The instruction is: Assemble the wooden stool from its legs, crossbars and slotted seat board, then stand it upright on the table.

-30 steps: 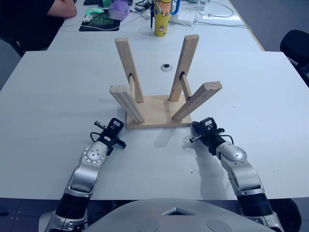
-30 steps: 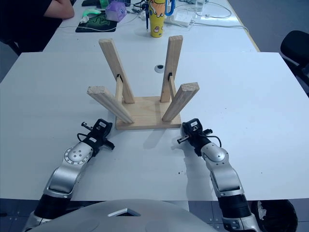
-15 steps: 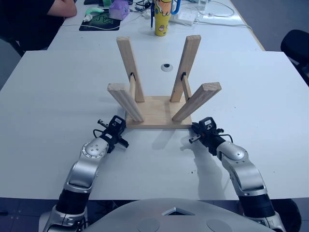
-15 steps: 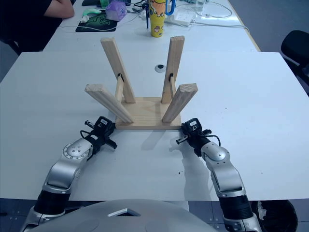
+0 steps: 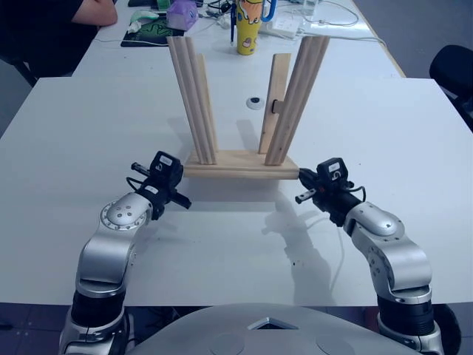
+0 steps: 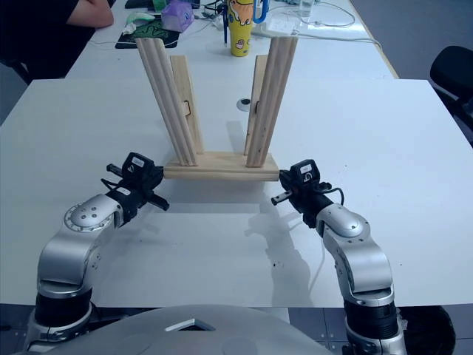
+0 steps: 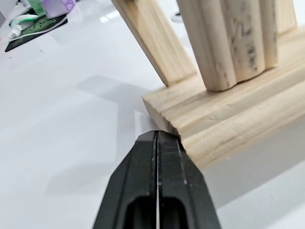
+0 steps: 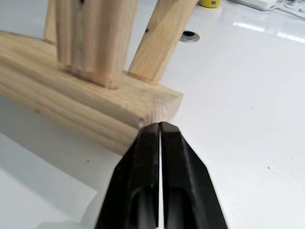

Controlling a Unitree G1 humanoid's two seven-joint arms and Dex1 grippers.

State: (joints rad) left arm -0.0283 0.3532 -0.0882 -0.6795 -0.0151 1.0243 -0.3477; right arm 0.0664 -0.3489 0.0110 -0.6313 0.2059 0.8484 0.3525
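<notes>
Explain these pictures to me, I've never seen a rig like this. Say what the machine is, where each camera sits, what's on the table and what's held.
This is a humanoid robot with two arms, each ending in a two-finger gripper. The two wide pictures come from cameras in its head, looking down over its arms. The two close ones come from cameras on its wrists. On the white table is a wooden stool, upside down: seat board lowest, legs pointing up. Its near edge looks lifted a little off the table. The left gripper and right gripper are both shut, their tips against the seat's two near corners. Together they hold that edge up, pressed between them.
</notes>
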